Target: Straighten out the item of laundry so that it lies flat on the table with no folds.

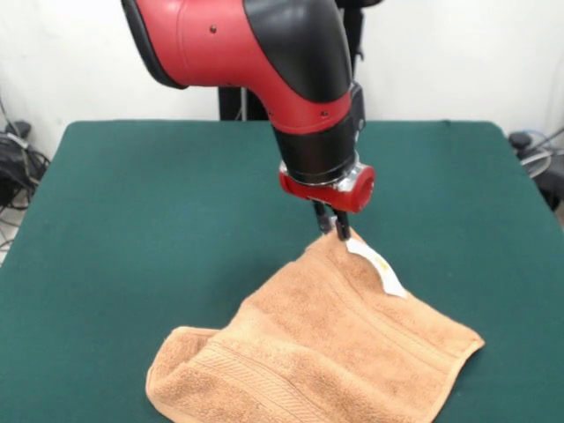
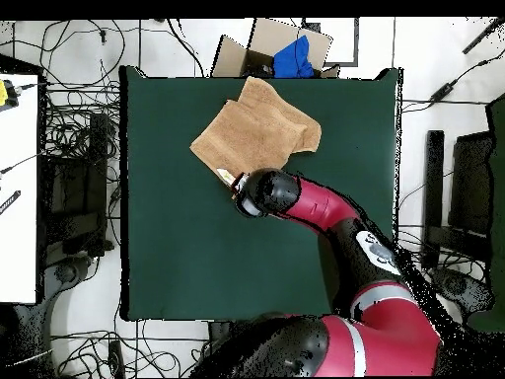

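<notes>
Jaws [image 1: 339,231] pinching my towel [image 1: 317,348] at its tagged corner.

Front view: my wrist points straight down, jaws clenched on the raised corner beside the white tag [image 1: 377,264]; the rest of the towel spreads away below them toward the camera, one corner still rolled under on the worktop [image 1: 132,211]. Overhead view: my arm [image 2: 325,212] reaches in slantwise; the towel [image 2: 258,133] lies just beyond the jaws, toward the far edge, so I judge the pull should come back toward my base.
</notes>
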